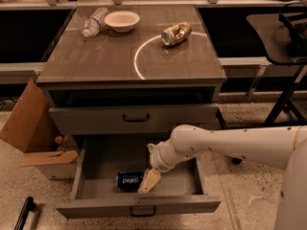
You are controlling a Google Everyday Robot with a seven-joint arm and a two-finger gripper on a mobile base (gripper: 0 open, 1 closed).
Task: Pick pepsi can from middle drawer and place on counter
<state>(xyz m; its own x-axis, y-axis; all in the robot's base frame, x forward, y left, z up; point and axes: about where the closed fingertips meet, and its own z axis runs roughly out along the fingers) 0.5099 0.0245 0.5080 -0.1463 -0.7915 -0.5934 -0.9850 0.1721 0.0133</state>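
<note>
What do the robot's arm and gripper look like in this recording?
The arm is a thick, smooth white tube with small dark specks and a rounded, ribbed wrist joint; no cables show. The gripper is cream-tan and tapers downward, sitting in the open middle drawer right beside the pepsi can.
</note>
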